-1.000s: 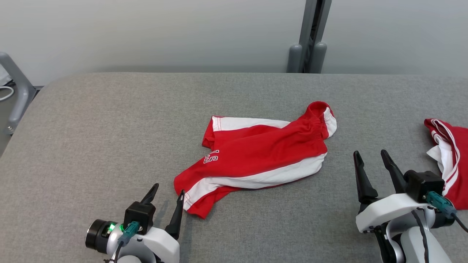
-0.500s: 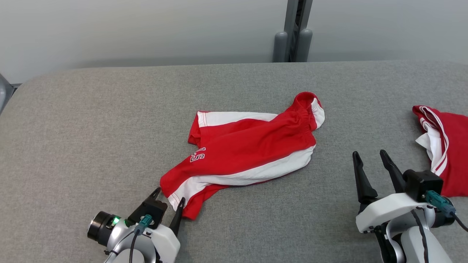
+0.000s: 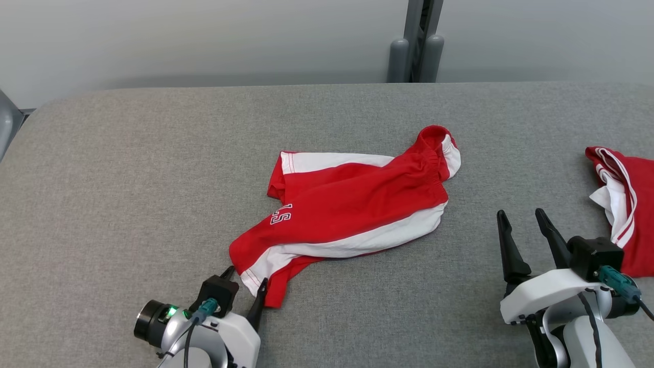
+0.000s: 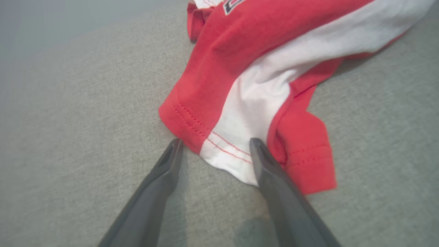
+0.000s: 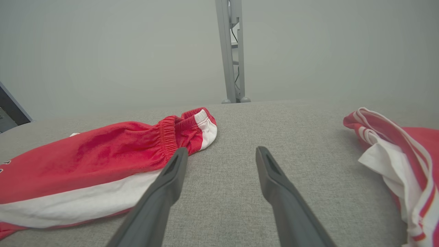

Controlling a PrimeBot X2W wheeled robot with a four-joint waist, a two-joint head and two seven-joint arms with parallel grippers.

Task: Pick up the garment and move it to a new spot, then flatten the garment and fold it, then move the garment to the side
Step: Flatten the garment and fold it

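**Left gripper.** The left gripper (image 3: 246,276) is released, jaws spread wide. It sits low on the desk (image 3: 127,179). The left wrist view shows the near leg hem (image 4: 219,151) of the garment (image 3: 352,209) lying between the two fingertips. One finger is at the red corner of the hem and the other lies over the white panel. No cloth is pinched. This placement suits a corner grasp, because closing here would trap a single stitched edge rather than a bunched layer.

**Right gripper.** The right gripper (image 3: 521,214) is also released and holds nothing. It stands clear of the cloth, fingers pointing away from the robot. The garment's elastic waistband (image 3: 434,148) lies ahead of it and to its left.

**Garment.** The red and white shorts extend from the left gripper diagonally forward and to its right. They are crumpled, with one leg twisted under, so they are not yet flattened.

**Further out.** A second garment (image 3: 631,214), red with white stripes, lies heaped just right of the right gripper. A grey post (image 3: 416,51) stands beyond the desk's far edge.

**Markings.** White outlined lettering (image 3: 280,214) sits on the red panel. It is partly folded under. Two characters resembling "LS" show, and the rest is not legible. No brand tag is visible.
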